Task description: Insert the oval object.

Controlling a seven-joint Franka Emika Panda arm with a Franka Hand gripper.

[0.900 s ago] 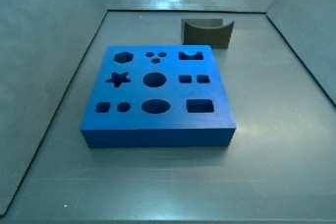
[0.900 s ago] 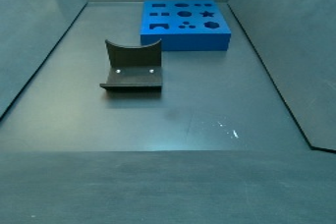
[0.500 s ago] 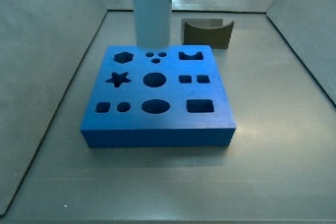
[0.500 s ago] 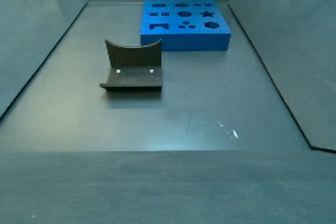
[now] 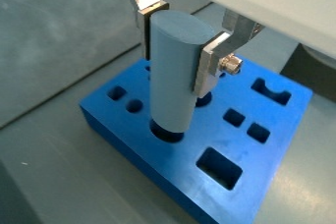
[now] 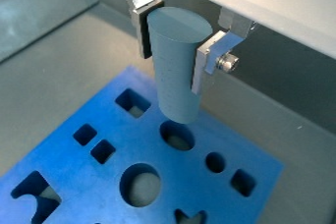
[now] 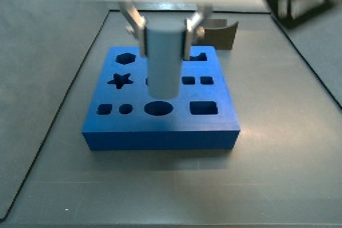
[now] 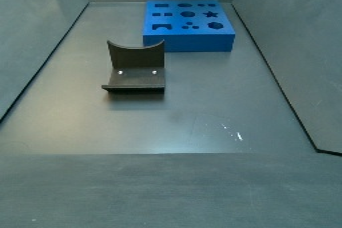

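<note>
Gripping the oval object [image 5: 178,71] near its top, the gripper [image 5: 184,39] stands above the blue block [image 5: 210,144], its two flat silver fingers [image 5: 214,56] pressed against opposite sides of the peg; the peg is tall, smooth and pale blue-grey, with a flat oval top face and straight, unmarked sides; it hangs upright between the fingers and reaches well below them; in a wrist view [image 6: 178,66] its lower end is held above a round-looking hole in the block's top face, neither in the hole nor touching the rim; in a side view the peg [image 7: 162,60] stands over the middle of the block [image 7: 163,107], just above the oval hole nearest the front edge; the block's top face carries other cut-outs around the peg, among them a star, small round holes and squarish ones; no writing, brand or label can be read on the peg, the block or the fingers; beyond the block, well apart from the fingers, a dark grey curved piece [image 8: 134,68] rests on the grey worktop [image 8: 201,122].
</note>
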